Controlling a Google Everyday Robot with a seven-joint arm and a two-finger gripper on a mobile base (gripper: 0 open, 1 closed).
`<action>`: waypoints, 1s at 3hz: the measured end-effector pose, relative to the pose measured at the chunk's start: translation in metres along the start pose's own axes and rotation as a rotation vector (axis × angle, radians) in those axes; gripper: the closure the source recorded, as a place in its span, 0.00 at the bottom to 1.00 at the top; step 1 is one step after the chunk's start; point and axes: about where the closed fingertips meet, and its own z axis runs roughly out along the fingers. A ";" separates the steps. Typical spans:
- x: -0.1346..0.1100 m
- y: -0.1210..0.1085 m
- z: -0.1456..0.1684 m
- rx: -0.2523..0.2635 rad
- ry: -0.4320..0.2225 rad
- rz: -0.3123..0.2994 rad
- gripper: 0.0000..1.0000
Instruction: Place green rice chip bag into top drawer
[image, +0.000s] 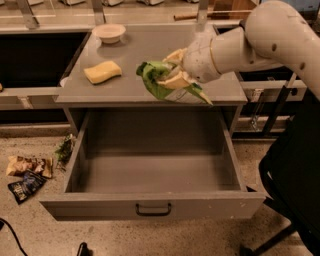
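Observation:
My gripper comes in from the right on a white arm and is shut on the green rice chip bag. It holds the crinkly bag in the air just above the front edge of the grey cabinet top, over the back of the drawer opening. The bag hangs down and to the right from the fingers. The top drawer is pulled wide open below, its inside bare, with a small dark handle at the centre of its front panel.
A yellow sponge and a white bowl sit on the cabinet top. Small brown and dark snack bags lie on the floor at the left. A dark chair stands at the right.

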 end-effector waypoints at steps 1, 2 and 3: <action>-0.016 0.046 -0.005 -0.061 0.014 0.037 1.00; -0.024 0.083 -0.004 -0.121 0.031 0.079 1.00; -0.013 0.119 0.014 -0.181 0.029 0.149 1.00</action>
